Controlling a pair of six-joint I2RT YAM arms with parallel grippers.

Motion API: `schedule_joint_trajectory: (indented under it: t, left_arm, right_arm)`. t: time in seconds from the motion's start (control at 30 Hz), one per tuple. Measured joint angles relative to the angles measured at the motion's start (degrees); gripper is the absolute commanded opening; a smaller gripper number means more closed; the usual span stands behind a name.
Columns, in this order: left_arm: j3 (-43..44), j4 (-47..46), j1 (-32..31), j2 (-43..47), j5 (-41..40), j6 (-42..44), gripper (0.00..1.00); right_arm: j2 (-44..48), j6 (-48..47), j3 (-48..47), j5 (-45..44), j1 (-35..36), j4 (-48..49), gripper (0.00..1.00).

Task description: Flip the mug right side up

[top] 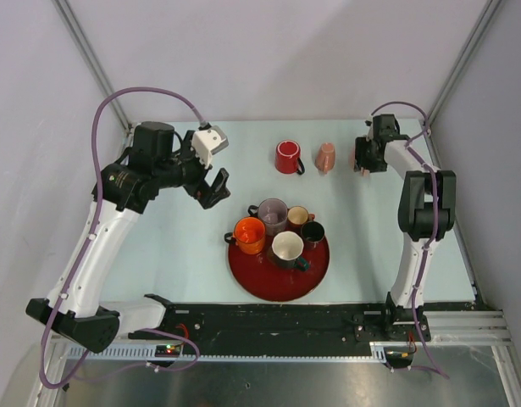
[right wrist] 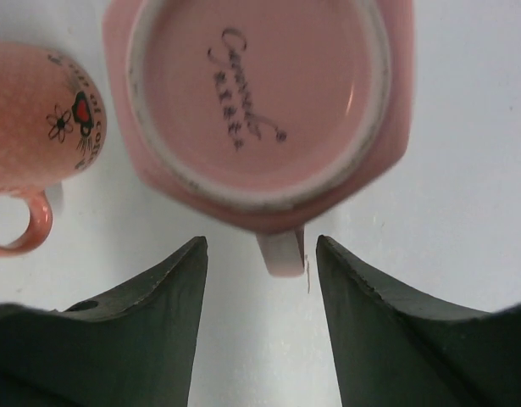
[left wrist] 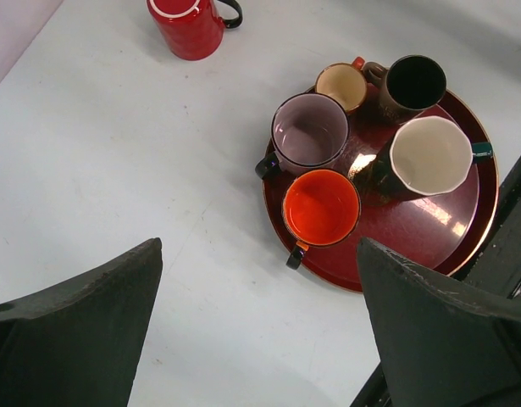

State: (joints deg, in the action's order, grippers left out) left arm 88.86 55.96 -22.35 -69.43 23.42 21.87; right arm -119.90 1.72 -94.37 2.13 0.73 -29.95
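A pink mug (right wrist: 258, 93) stands upside down on the table, its base with script writing facing up. Its handle (right wrist: 281, 253) points toward my right gripper (right wrist: 261, 244), which is open, with the handle end just between the two fingertips and not touched. In the top view this mug is hidden under my right gripper (top: 363, 158) at the back right. My left gripper (top: 213, 188) is open and empty, held above the table left of the tray; its wrist view shows the left gripper (left wrist: 258, 246) over bare table.
A second pink mug (right wrist: 36, 127) with a heart print lies just left of the upside-down one, also seen from above (top: 325, 158). A red mug (top: 287, 158) stands further left. A red round tray (top: 314, 280) holds several upright mugs.
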Motion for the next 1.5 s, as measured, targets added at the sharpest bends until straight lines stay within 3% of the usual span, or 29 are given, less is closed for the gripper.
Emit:
schedule_joint_trajectory:
  t: [0.17, 0.3, 0.37, 0.67, 0.83, 0.93, 1.13, 1.33, 1.5]
  left_arm:
    - [-0.02, -0.24, 0.04, 0.0, -0.33, 0.04, 1.0]
    - [-0.02, -0.33, 0.04, 0.0, -0.35, 0.04, 1.0]
    - [-0.02, -0.48, 0.04, 0.02, -0.37, 0.07, 1.0]
    - [-6.75, -6.49, 0.04, 4.96, -2.16, 3.34, 1.0]
    - [-23.06, -28.22, 0.09, 18.29, -2.73, 11.78, 1.0]
    - [-27.61, -38.86, 0.09, 21.2, -2.71, 16.2, 1.0]
    - [-29.14, -57.94, -0.66, 19.52, -1.88, 25.16, 0.99]
    - [-29.05, -68.11, -2.64, 16.65, 1.01, 32.24, 0.95]
    - [-27.63, -72.19, -3.41, 15.85, 2.27, 34.56, 0.86]
  right_arm:
    - [-2.23, 0.42, -1.55, -0.37, -0.22, 2.36, 0.44]
    - [-3.45, 0.66, -2.84, -0.52, -0.98, 3.32, 0.07]
    - [-3.91, 0.68, -3.65, -0.92, -1.31, 3.93, 0.02]
    - [-0.17, 4.76, -2.99, 6.71, -3.78, -0.42, 0.0]
    - [16.26, 17.09, 3.69, 22.45, -3.89, 1.92, 0.0]
    - [26.01, 26.05, 4.37, 32.59, -2.67, 8.17, 0.0]
    - [37.4, 42.51, 3.58, 46.99, 9.31, 26.05, 0.0]
    - [35.19, 54.01, 1.53, 56.0, 23.65, 36.61, 0.0]
    - [31.56, 56.76, -1.18, 58.25, 27.63, 37.24, 0.0]
